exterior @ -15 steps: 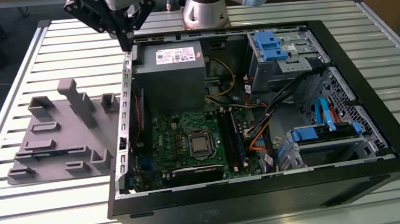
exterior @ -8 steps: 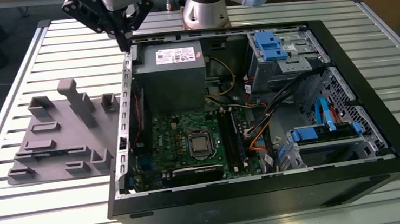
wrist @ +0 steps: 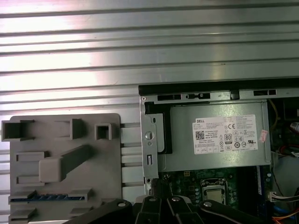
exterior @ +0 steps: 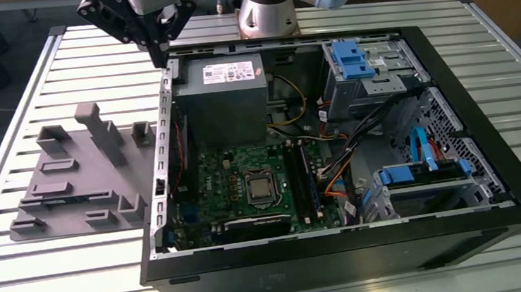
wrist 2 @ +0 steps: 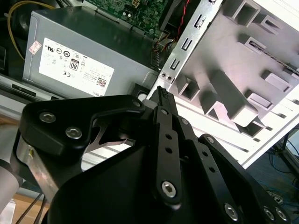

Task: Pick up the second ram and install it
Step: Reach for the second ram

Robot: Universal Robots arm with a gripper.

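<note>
Pinched shut and empty, the gripper (wrist 2: 161, 92) hangs over the edge of the computer case (exterior: 346, 255), while in the exterior view the second ram (exterior: 69, 200) stands edgewise in the gray tray (exterior: 74, 178) at its seven o'clock, presumably slotted for pinching.

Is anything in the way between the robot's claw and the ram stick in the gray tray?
Nothing visible covers the ram from above. The gripper hangs by the case wall; a tall tray block stands between them.

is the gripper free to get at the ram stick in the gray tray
Probably yes: the ram stick lies uncovered in a slot of the gray tray, and the gripper hangs above the case edge, holding nothing.
</note>
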